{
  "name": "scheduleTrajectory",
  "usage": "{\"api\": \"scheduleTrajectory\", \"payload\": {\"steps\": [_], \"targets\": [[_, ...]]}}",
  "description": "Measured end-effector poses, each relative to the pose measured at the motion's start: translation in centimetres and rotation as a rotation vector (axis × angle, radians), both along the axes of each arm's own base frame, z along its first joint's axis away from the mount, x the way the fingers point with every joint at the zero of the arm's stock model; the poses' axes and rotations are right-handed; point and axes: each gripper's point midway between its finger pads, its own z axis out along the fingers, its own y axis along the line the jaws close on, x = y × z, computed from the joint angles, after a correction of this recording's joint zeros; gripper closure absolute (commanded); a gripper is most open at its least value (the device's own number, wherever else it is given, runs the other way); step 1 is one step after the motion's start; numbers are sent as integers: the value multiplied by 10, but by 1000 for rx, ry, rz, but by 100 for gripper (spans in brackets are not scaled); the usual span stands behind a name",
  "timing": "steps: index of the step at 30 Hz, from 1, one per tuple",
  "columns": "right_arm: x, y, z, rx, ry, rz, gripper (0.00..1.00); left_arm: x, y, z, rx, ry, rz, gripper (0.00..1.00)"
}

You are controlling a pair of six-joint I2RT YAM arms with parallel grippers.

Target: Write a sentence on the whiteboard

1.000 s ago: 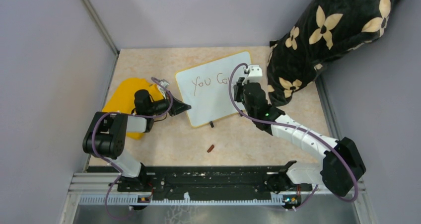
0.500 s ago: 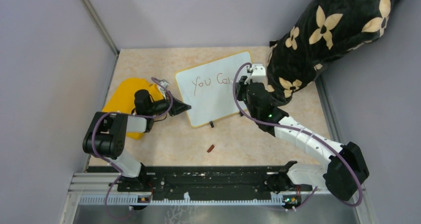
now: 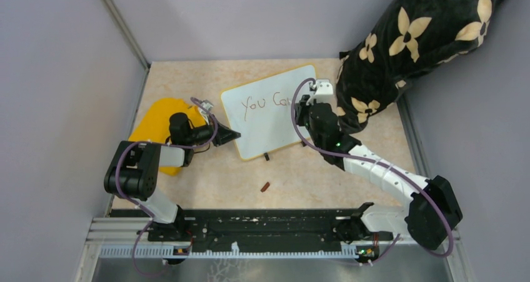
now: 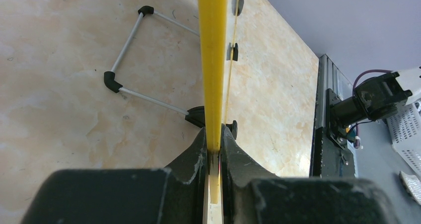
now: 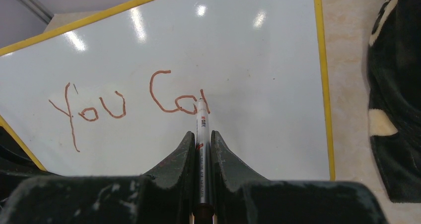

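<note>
The whiteboard (image 3: 269, 116) lies mid-table, white with a thin yellow rim; it fills the right wrist view (image 5: 258, 60). The sentence (image 5: 129, 102) reads "You Ca" in reddish-brown, with one more stroke begun; it also shows from above (image 3: 262, 102). My right gripper (image 5: 202, 137) is shut on a marker (image 5: 201, 129) whose tip touches the board at the last stroke. From above this gripper (image 3: 300, 107) sits over the board's right edge. My left gripper (image 3: 232, 135) is shut on the board's left edge. In the left wrist view (image 4: 213, 139) the yellow rim (image 4: 212, 60) runs between its jaws.
A yellow cloth (image 3: 159, 125) lies under the left arm. A black cushion with cream flowers (image 3: 412, 38) leans at the back right, close to the right wrist. A small brown marker cap (image 3: 265, 186) lies on the table in front. The board's wire stand (image 4: 134, 50) shows underneath.
My right gripper with the marker swung a little right over the board's edge, then came back slightly left. A further stroke has appeared after "Ca". The left arm has not moved.
</note>
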Motion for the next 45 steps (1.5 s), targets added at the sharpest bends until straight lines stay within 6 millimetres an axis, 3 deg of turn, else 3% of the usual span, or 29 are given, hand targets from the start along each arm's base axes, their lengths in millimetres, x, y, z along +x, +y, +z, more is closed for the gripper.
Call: {"api": "scheduleTrajectory", "payload": {"steps": [20, 45], "targets": [[10, 0, -7, 16, 12, -13, 100, -1, -2, 0, 3, 0, 0, 100], [21, -12, 0, 45, 4, -55, 100, -1, -2, 0, 8, -4, -2, 100]]}}
